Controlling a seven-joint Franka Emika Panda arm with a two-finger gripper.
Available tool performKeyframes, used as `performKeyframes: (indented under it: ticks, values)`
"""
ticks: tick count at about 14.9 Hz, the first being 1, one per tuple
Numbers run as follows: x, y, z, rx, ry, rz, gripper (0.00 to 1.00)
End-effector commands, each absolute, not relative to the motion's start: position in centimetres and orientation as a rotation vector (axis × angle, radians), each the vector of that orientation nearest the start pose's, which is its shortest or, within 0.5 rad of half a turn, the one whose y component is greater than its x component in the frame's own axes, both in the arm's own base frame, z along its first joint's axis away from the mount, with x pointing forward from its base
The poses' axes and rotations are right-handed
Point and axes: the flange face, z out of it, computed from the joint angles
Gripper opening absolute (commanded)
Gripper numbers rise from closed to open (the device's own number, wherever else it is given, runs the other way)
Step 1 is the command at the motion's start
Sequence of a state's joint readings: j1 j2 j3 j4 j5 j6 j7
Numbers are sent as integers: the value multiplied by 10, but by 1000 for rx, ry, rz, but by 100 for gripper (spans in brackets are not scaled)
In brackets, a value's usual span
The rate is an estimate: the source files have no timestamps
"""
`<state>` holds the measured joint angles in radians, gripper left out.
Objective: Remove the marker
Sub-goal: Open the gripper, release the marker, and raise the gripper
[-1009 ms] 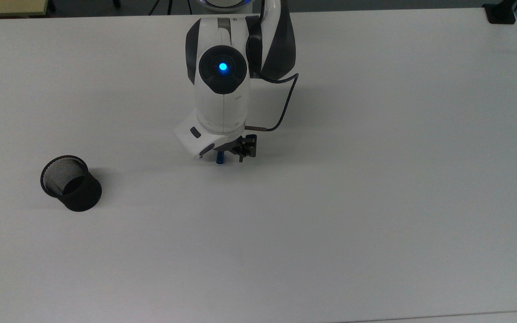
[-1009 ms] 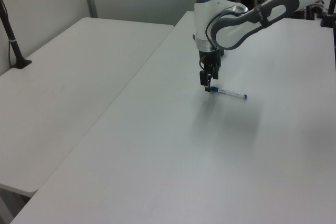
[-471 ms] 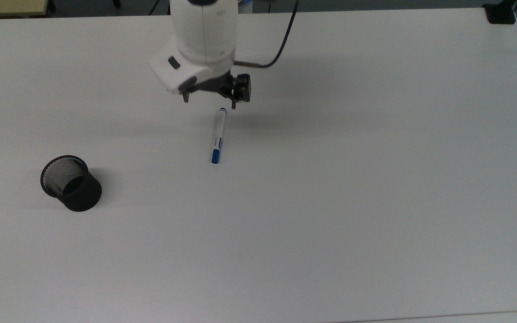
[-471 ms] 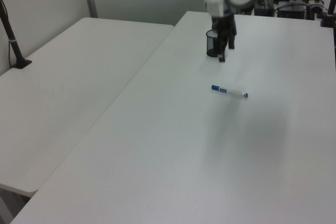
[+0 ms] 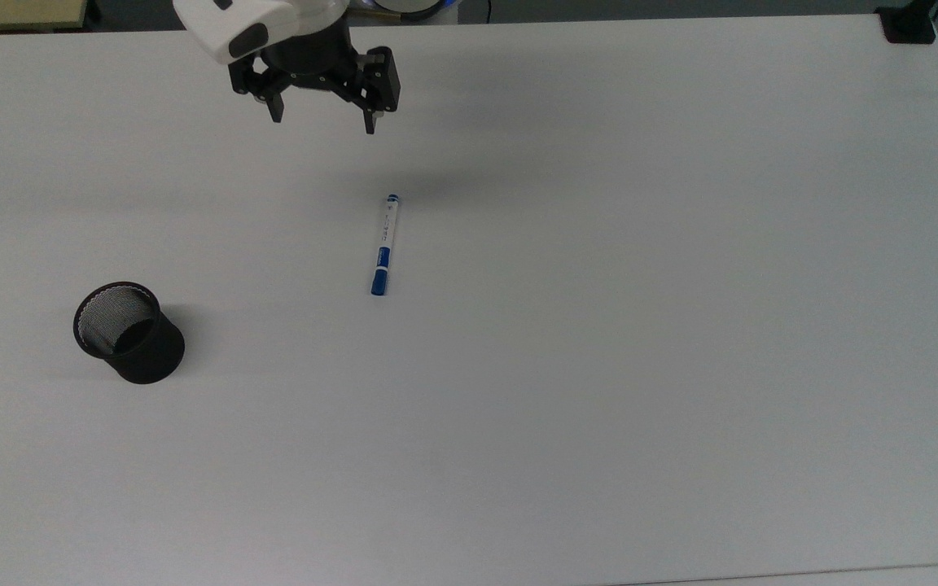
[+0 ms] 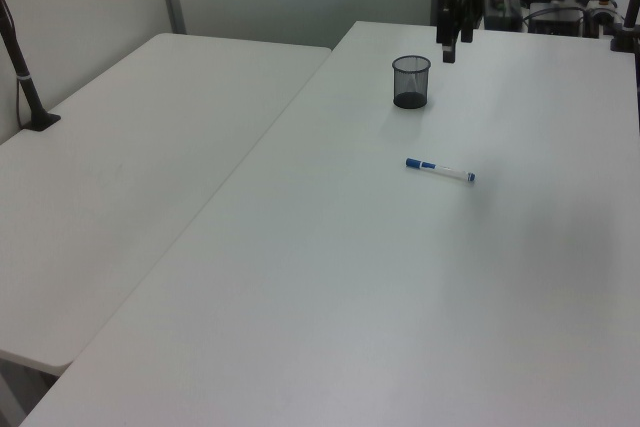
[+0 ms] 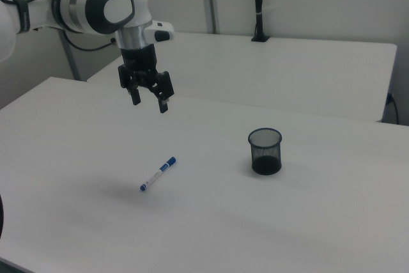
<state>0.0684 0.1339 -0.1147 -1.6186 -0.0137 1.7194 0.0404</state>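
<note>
Marker (image 5: pixel 383 244) lies flat on the white surface (image 5: pixel 681 325), roughly mid-way along its length and nearer the far edge in the top view, well apart from the black mesh cup (image 5: pixel 129 332). Long axis runs near-to-far in the top view: blue cap toward the near edge, tiny blue end toward the far edge.

Gripper (image 5: pixel 322 122) hangs high over the far edge, fingers spread, holding nothing. Marker sits down and to the top view's right of it.

Against a second ago: the gripper was low over the marker's cap end; half a second ago already lifted and empty. Marker has barely shifted. Judgement: removal done, arm retreating.
</note>
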Motion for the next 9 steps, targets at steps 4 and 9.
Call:
performKeyframes:
  ticks: [4,9]
  values:
    - [586,-26,537,-3136,109,88,100]
    - [585,-28,543,-3133,164,62,100]
